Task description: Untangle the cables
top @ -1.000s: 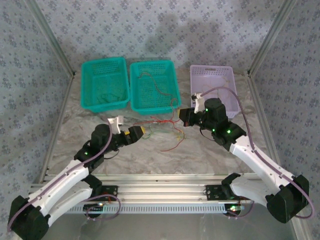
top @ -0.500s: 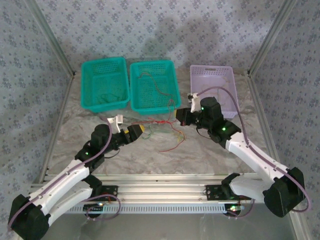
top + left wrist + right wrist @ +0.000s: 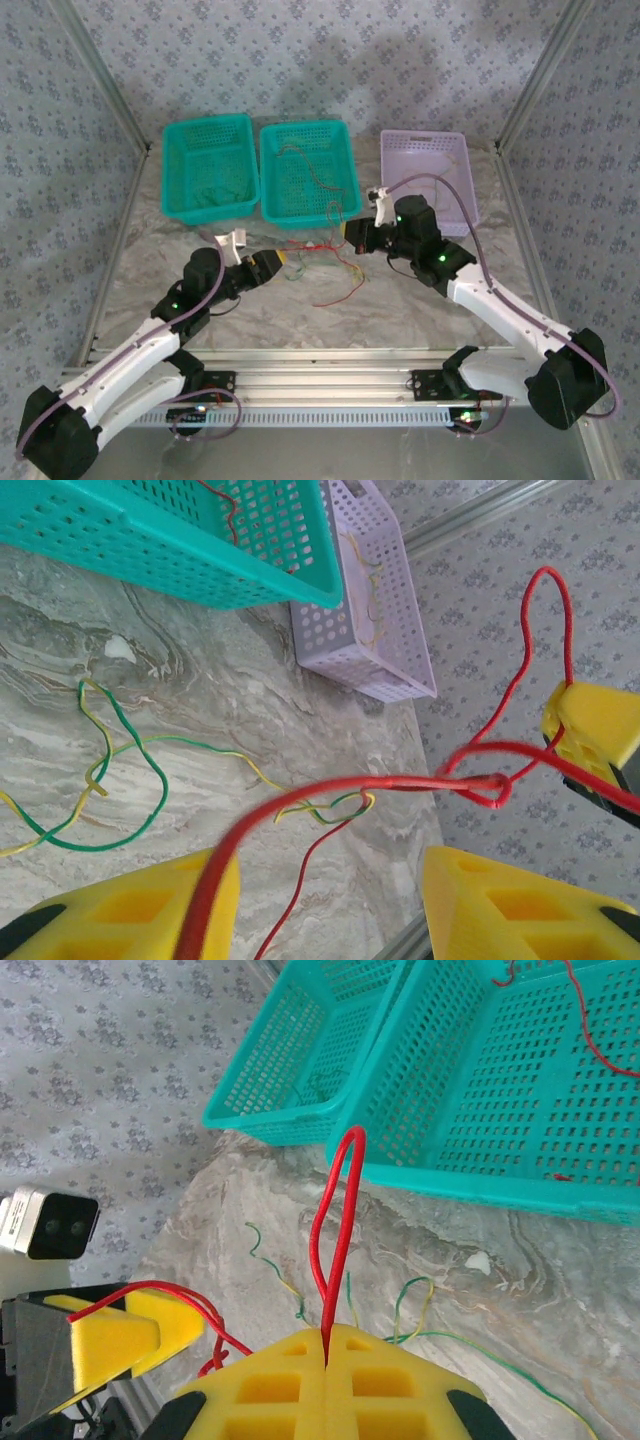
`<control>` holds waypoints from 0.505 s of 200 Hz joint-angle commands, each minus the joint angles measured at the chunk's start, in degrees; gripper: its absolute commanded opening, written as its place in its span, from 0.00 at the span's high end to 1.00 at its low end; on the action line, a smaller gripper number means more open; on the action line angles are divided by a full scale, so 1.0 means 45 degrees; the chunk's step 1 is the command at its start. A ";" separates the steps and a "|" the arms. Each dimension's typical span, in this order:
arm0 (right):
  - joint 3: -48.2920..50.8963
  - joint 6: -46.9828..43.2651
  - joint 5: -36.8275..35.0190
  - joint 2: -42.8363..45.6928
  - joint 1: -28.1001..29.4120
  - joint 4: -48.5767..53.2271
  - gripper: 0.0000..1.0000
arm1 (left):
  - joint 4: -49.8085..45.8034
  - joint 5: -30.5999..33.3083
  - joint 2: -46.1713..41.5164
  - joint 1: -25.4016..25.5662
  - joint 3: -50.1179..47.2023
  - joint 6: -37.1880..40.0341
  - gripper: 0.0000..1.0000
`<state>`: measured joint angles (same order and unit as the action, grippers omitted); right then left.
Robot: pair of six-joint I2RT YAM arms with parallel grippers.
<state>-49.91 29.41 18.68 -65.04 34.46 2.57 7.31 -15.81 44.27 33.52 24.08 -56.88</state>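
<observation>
My right gripper (image 3: 328, 1345) is clamped on the red cable (image 3: 400, 783). My left gripper (image 3: 325, 885) stands half-open, with that cable across one pad, ungripped. The cable is strung just in front of the middle teal basket (image 3: 300, 124) and shows a small knot. If I pull the arms apart, I'd likely cinch it and drag the green and yellow cables (image 3: 130, 770) along.

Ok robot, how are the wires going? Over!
Right gripper shut on red cable. Left gripper open around it. Red loop between grippers; green cable loose on table.

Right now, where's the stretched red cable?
Top view: the red cable runs mid-table between the left pincer and the shut right pincer, by the near edge of the middle teal basket.
</observation>
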 commanded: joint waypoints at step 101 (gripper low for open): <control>0.0089 0.0050 0.0007 -0.0103 0.0487 -0.0470 1.00 | -0.0218 0.0665 -0.0488 0.0026 0.0383 0.0296 0.70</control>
<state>-49.91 29.39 19.33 -65.80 36.16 1.91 6.15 -13.41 42.85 33.52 24.23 -56.05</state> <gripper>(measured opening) 0.050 0.339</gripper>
